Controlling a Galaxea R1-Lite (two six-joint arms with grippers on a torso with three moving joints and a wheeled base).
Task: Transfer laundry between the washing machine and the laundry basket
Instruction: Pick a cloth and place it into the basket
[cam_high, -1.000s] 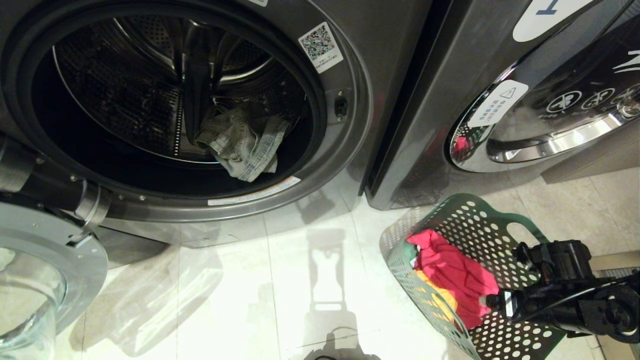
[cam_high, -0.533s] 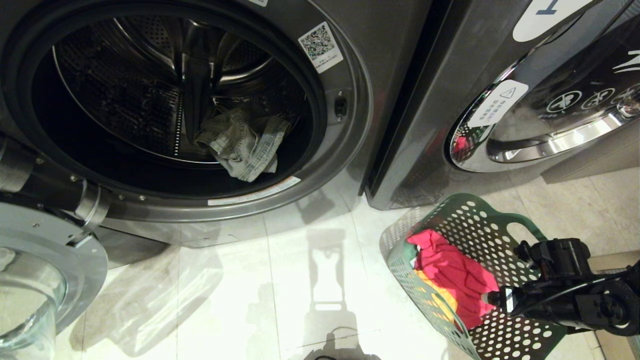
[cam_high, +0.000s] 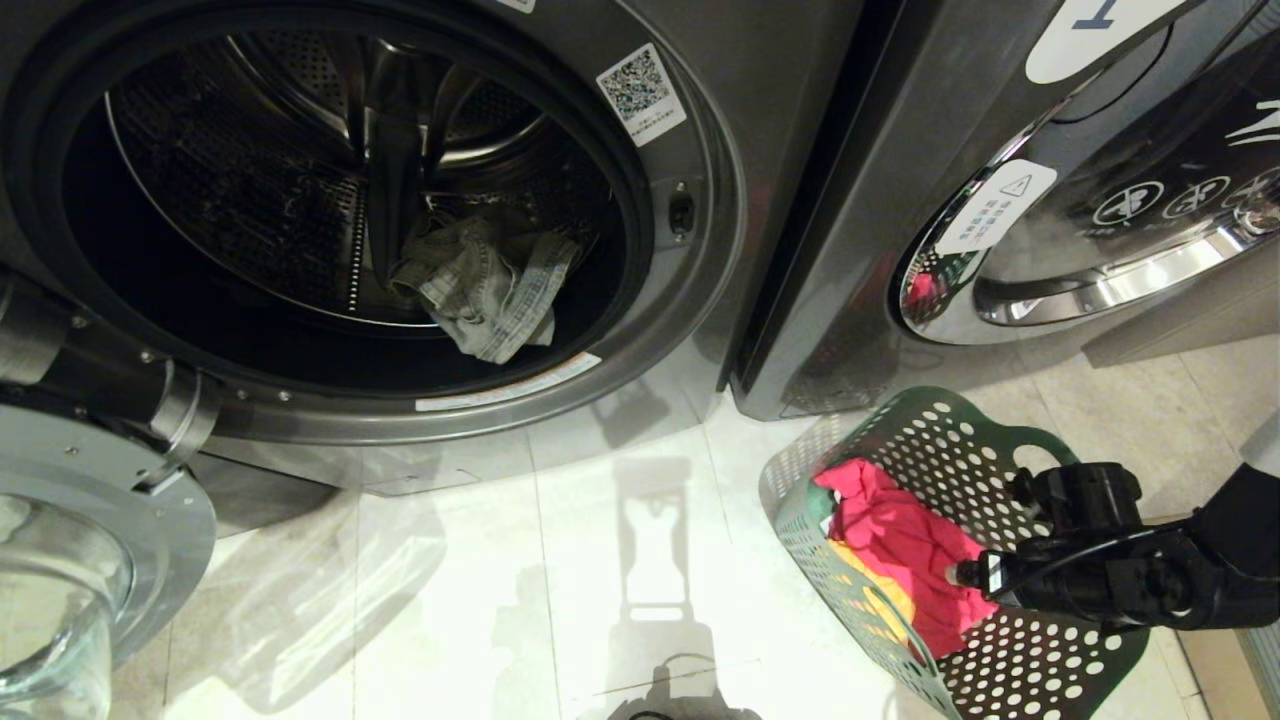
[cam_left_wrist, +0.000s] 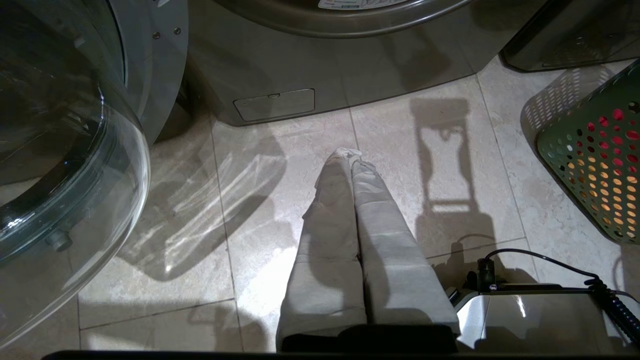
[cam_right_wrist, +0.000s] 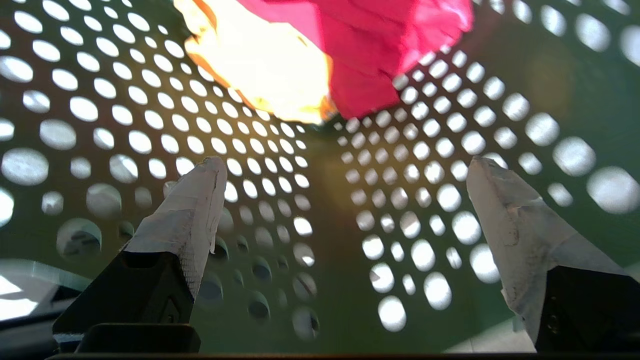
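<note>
Right end effector (cam_right_wrist: 345, 170) wide open, empty, inside laundry basket (cam_high: 1000, 660) right of washing machine (cam_high: 690, 330): should drop onto pink garment (cam_high: 900, 550), pinch a fold, avoid perforated wall.

The dark grey washing machine (cam_high: 700, 250) stood door open, a garment inside; the perforated green laundry basket (cam_high: 960, 440) sat tilted beside it.
</note>
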